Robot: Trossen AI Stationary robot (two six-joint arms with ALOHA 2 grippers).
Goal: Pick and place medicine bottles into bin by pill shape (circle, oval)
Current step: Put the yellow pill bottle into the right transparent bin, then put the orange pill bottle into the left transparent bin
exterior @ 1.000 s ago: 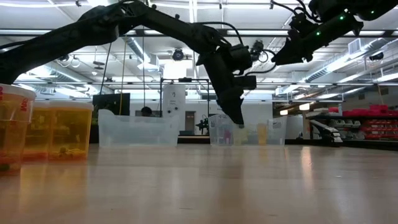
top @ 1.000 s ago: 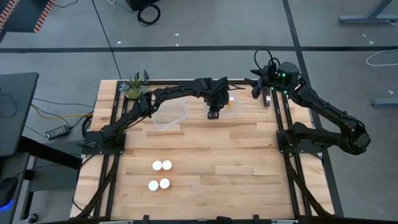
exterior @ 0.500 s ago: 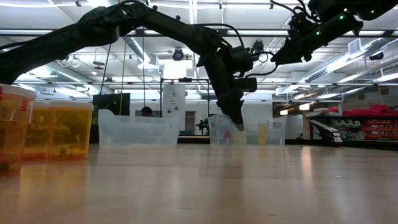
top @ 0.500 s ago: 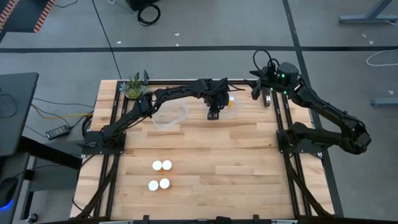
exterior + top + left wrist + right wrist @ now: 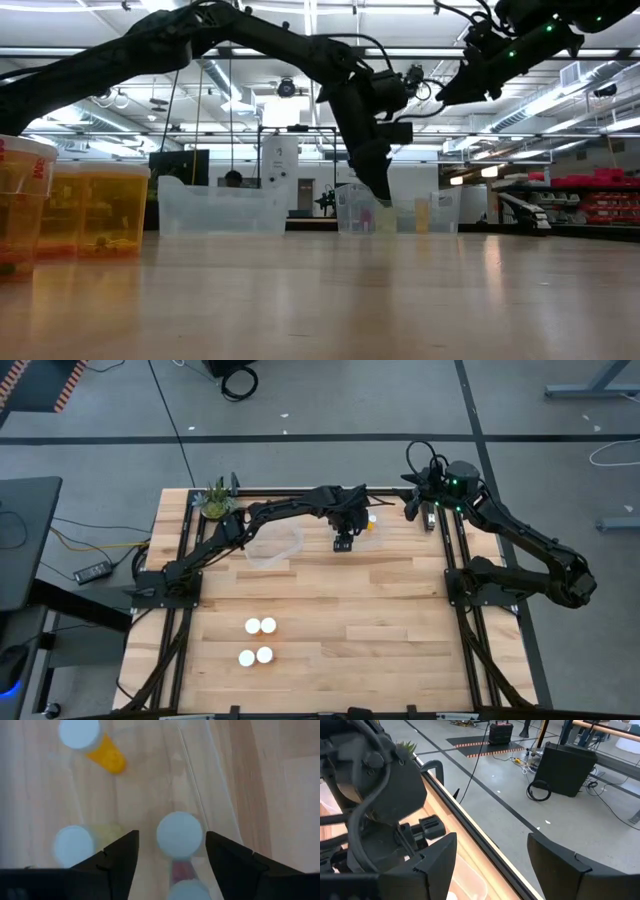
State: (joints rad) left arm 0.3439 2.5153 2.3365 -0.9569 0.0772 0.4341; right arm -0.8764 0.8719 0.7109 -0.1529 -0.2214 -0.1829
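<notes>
A light wooden table (image 5: 320, 610) is bordered by grey concrete floor (image 5: 330, 400); four white-capped medicine bottles (image 5: 256, 640) stand well apart from the clear bin (image 5: 367, 532), over which the left gripper (image 5: 343, 542) is held wide and empty; the right gripper (image 5: 421, 512) is parked beside that bin, jaws wide.

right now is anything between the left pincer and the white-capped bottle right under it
Nothing visible stands in the way. In the left wrist view the left pincer hangs open directly over the white-capped bottle, which stands inside the clear bin, its cap showing in the gap between the fingers. Two other bottles in the bin lie off to the side, and another white cap also shows between the fingers.
</notes>
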